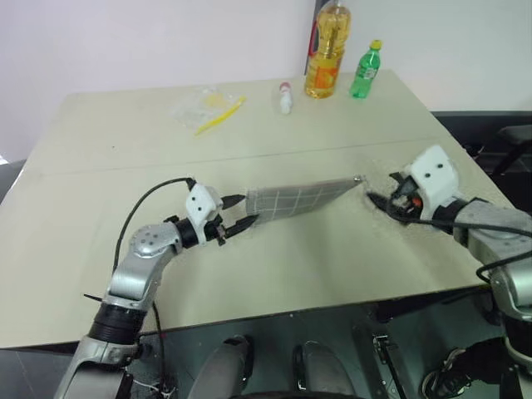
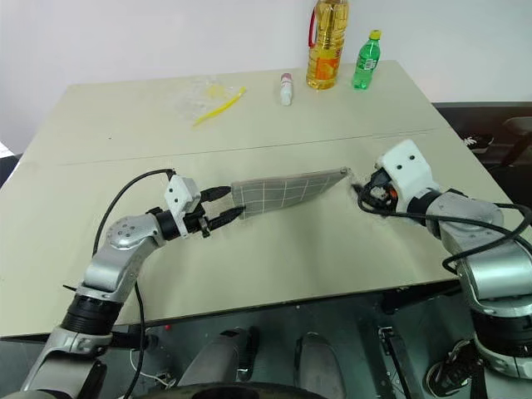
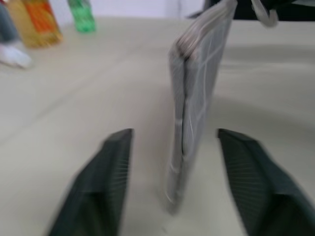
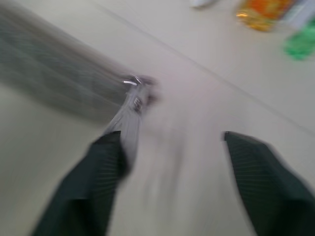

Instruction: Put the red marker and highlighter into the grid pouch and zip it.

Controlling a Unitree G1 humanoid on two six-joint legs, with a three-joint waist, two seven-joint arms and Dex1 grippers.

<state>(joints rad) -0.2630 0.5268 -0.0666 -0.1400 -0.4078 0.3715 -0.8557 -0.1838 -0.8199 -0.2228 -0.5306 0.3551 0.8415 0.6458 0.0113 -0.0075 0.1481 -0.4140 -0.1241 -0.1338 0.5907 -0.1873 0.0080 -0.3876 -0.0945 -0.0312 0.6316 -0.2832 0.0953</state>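
Dropping zipped towards the bench (image 1: 100, 249): grid pouch (image 1: 299, 199), released.
Flanking it at either end, left gripper (image 1: 241, 212) and right gripper (image 1: 376, 200), fingers apart, clamped on nothing; marker and highlighter presumably inside; closing step apparently finished; next, perhaps only checking the zipper pull (image 4: 134, 84) sits fully home.

left claw (image 1: 237, 214) spread open, pointing right | right claw (image 1: 376, 199) spread open, pointing left
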